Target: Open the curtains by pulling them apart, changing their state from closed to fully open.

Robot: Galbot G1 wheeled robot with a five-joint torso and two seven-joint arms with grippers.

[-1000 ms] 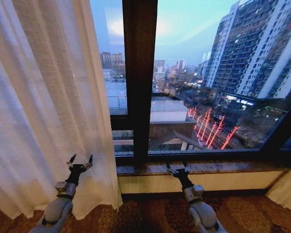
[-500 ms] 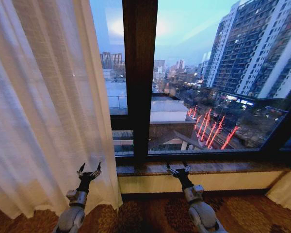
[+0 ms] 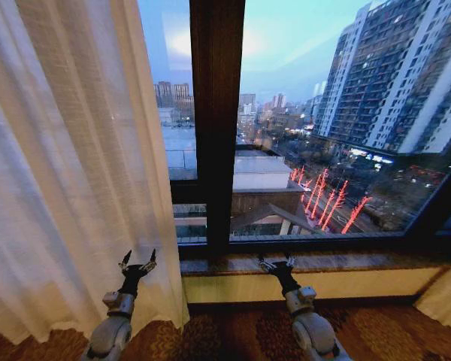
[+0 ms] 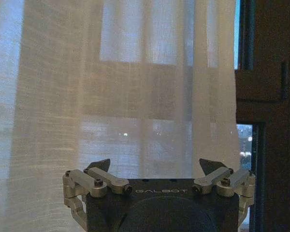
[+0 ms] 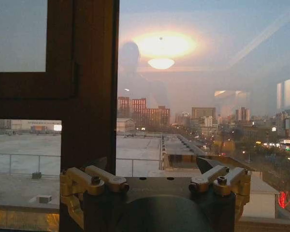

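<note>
Since a second ago the left gripper [image 3: 137,263] has shifted rightward and slightly lower along the hem of the left panel, and in the last half second it has hardly moved; the right gripper [image 3: 276,261] has kept its place before the window sill [image 3: 361,259]. Both arms reach up from the lower edge of the head view, forearms angled forward, fingers pointing toward the window. The left gripper's fingers are spread apart, holding nothing, just in front of the sheer curtains [image 3: 68,173], near the panel's inner edge. The right gripper's fingers are also spread and hold nothing, well apart from any fabric, just to the right of the dark window frame post [image 3: 216,120]. The left panel hangs gathered on the left side of the window, and a corner of the other panel [image 3: 445,297] shows at the far right, leaving the glass between them bare.

From the left wrist, the left gripper [image 4: 154,166] faces the pleated fabric [image 4: 111,96] closely, with the post [image 4: 270,116] beside it. From the right wrist, the right gripper [image 5: 154,166] faces the post [image 5: 89,82] and the city beyond the glass, where a ceiling lamp is reflected
</note>
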